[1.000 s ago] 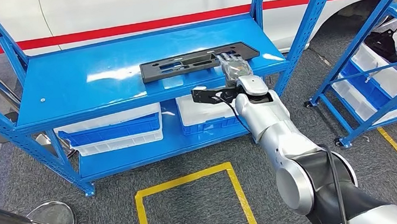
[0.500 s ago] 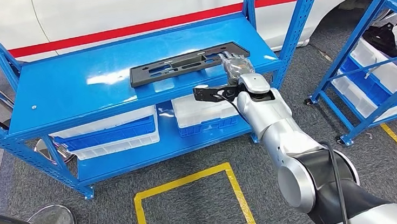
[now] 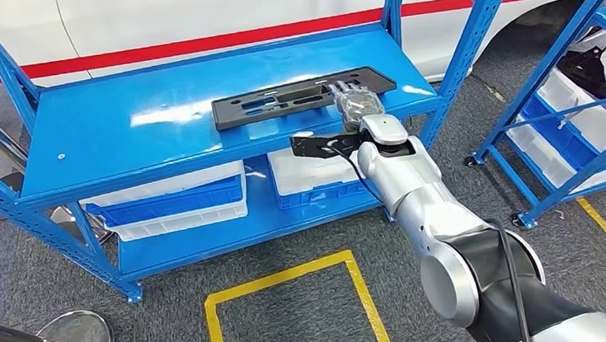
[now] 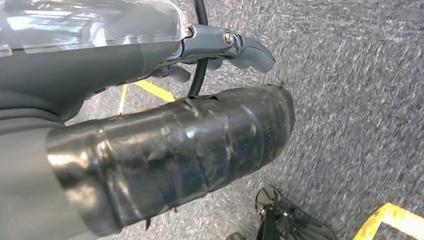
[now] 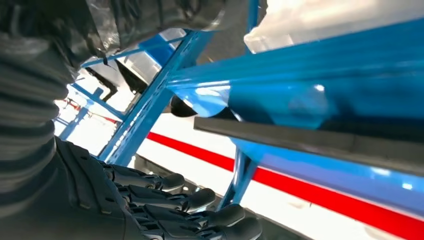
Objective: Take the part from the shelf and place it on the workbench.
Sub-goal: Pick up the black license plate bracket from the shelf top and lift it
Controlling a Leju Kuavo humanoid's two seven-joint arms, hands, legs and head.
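1. The part (image 3: 303, 96), a long flat black plate with cut-outs, lies on the top deck of the blue shelf (image 3: 115, 142), running along it towards the deck's right end and nearer the front edge than the back.
2. Its right end stops short of the right front upright; its left end lies around mid-deck, with bare blue surface from there to the left edge.
3. The right hand (image 3: 354, 99) lies over the part's right portion, fingers stretched forward across it; whether they press or clasp it I cannot tell. In the right wrist view the fingers (image 5: 190, 200) are extended side by side, nothing between them.
4. The silver right arm (image 3: 418, 202) reaches in over the deck's front edge, near the right upright.
5. The left hand (image 4: 150, 125) points at grey carpet, its fingers curled in with nothing in them.
6. On the lower deck stand white and blue bins (image 3: 170, 201).
7. Behind the shelf stands a white car body with a red stripe (image 3: 214, 40).
8. A second blue rack (image 3: 584, 113) stands to the right, a lane of carpet between.
9. A yellow floor square (image 3: 295, 312) marks the carpet before the shelf.
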